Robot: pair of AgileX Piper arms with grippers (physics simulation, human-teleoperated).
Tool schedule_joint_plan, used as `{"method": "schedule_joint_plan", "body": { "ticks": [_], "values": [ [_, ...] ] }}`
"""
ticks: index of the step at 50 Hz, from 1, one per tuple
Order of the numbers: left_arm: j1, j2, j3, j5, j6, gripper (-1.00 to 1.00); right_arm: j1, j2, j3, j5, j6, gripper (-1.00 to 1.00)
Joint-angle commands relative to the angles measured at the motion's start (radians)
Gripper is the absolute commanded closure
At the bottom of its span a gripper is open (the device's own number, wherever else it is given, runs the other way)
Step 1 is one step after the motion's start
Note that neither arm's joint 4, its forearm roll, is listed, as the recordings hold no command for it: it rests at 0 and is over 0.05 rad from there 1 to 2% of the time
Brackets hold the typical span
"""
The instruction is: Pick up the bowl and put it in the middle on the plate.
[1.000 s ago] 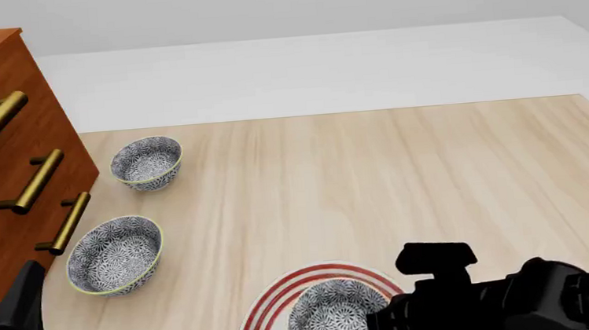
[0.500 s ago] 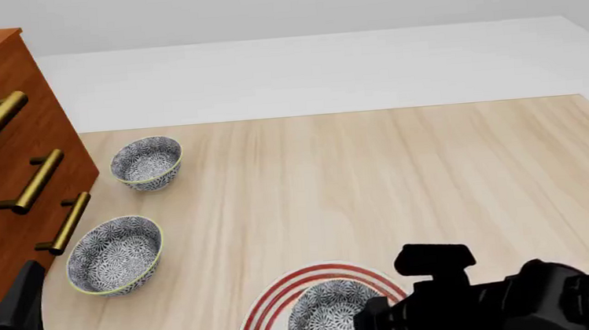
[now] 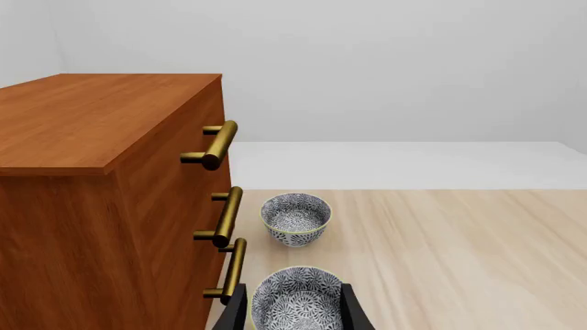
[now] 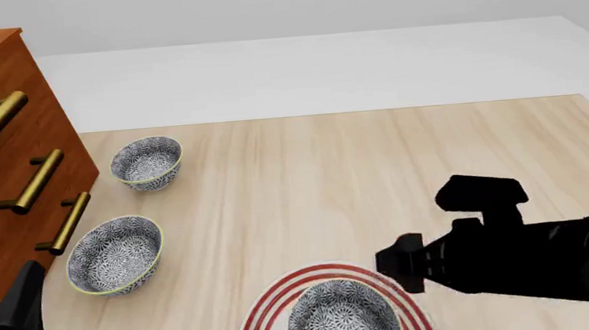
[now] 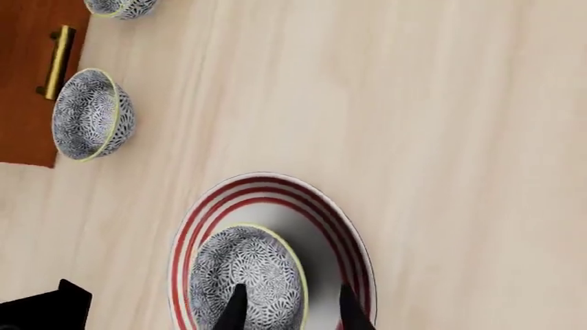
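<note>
The wooden table (image 4: 400, 164) fills most of the front view, with a brown chest of drawers (image 4: 1, 180) standing at its left edge, brass handles facing the arms. Near the front edge lies the plate (image 4: 269, 309), white with red rings, and the bowl (image 4: 341, 320) sits upright inside it, roughly in the middle (the front view cuts off the plate's near part, so exact centring is hard to judge there). In the right wrist view the bowl (image 5: 246, 275) rests on the plate (image 5: 335, 227) a little off toward one side of the rings.

The right arm reaches in from the right, its gripper (image 4: 399, 263) raised above the plate's right rim and clear of the bowl. In the right wrist view its two fingertips (image 5: 234, 311) stand moderately apart with nothing between them; one overlaps the bowl in the picture, the other the plate, but contact cannot be confirmed.

Two more patterned bowls stand by the chest: the nearer bowl (image 4: 115, 255) and the farther bowl (image 4: 148, 162).

The left gripper (image 4: 13, 325) hangs at the lower left; in its wrist view the fingers (image 3: 354, 315) are spread wide, framing the nearer bowl (image 3: 297, 300) without visibly touching it.
</note>
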Motion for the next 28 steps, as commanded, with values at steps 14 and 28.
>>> {"method": "schedule_joint_plan", "body": {
  "ticks": [14, 28],
  "values": [
    [0.000, 0.000, 0.000, 0.000, 0.000, -1.00, -0.337, -0.415, -0.795, 0.563, -0.389, -1.00],
    [0.000, 0.000, 0.000, 0.000, 0.000, -1.00, -0.483, -0.734, -0.965, 0.521, -0.505, -1.00]
  ]
}}
